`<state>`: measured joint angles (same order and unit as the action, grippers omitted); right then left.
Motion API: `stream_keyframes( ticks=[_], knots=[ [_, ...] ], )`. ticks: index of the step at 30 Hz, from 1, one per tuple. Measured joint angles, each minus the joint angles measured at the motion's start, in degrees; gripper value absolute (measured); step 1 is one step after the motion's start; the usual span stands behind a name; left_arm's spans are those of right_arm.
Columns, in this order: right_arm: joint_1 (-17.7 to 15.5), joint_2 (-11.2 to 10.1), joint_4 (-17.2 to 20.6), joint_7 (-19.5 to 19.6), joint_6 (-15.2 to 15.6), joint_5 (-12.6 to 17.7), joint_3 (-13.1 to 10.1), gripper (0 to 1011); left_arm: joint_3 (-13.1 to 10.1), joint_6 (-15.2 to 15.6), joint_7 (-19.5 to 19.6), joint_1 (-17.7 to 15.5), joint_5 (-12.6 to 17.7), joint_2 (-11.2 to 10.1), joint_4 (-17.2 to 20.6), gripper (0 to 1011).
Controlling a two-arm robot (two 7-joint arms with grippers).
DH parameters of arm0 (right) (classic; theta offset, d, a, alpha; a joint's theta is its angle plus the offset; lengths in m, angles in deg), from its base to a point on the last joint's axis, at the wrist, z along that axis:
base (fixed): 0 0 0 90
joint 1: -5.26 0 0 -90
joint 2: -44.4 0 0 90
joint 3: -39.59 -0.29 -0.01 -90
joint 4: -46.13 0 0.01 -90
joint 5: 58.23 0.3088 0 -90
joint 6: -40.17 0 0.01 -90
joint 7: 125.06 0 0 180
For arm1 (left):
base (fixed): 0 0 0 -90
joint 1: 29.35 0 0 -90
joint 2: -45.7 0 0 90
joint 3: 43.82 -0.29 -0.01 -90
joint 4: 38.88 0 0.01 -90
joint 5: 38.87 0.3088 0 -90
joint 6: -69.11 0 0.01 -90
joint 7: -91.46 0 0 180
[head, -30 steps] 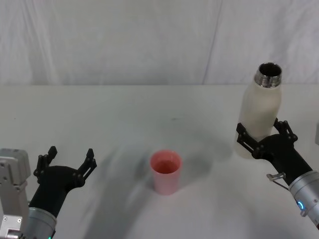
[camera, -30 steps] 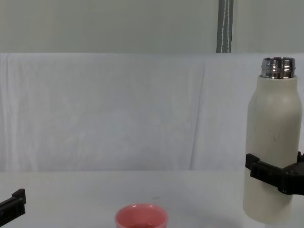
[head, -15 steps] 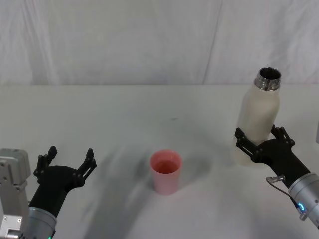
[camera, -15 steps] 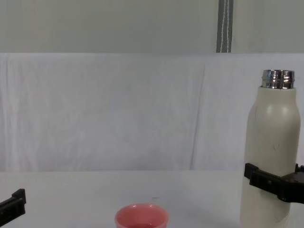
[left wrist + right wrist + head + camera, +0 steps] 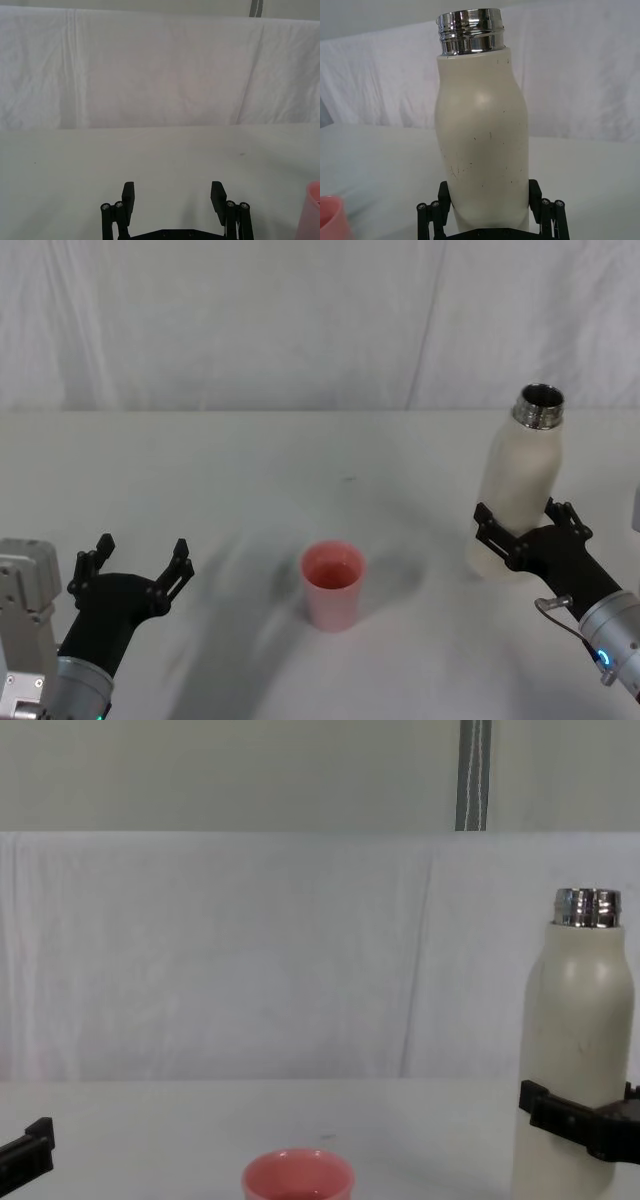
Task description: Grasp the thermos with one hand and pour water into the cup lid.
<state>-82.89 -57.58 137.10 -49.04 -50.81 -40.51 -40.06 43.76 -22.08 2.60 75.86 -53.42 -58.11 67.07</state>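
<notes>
Nearest in, at about 8 o'clock on the desk [image 5: 250,470], the left claw [image 5: 137,558] hovers low with its fingers spread wide and nothing between them; the left wrist view shows those two black fingers [image 5: 128,197] parted over bare white surface, open room all round, and just a sliver of pink at the frame's edge.

Over at 4 o'clock, the right claw [image 5: 522,530] is clamped round the lower body of the thermos [image 5: 517,488]. In the right wrist view the fingers [image 5: 443,195] press either flank of the cream bottle [image 5: 482,145], its shiny steel neck up top and uncapped. The bottle stands close to upright, with a slight lean; whether its base touches the desk I cannot tell. From the chest view the black clamp [image 5: 580,1125] bands the thermos [image 5: 575,1050] low down, hard against the right edge of the picture.

Dead centre, near 6 o'clock, the cup lid sits upright, pink rim open to the ceiling, well apart from both claws. There is clear white surface between it and the thermos, and as much again to its left.

Farther back the desk runs bare to its far edge, where a white draped cloth [image 5: 300,320] hangs as backdrop.
</notes>
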Motion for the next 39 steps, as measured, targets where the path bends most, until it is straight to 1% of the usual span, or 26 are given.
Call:
stream_keyframes(
  ticks=[11,25,39],
  knots=[
    [1.69,0.39,-3.25,0.51,-0.93,0.76,-0.27,961,0.00,0.00,0.00,0.00,0.00,0.00,0.00,1001],
    [3.41,1.00,-6.71,0.99,-1.94,0.36,-0.26,961,0.00,0.00,0.00,0.00,0.00,0.00,0.00,1001],
    [4.14,1.34,-7.69,1.12,-2.19,-0.51,-0.03,961,0.00,0.00,0.00,0.00,0.00,0.00,0.00,1001]
  ],
)
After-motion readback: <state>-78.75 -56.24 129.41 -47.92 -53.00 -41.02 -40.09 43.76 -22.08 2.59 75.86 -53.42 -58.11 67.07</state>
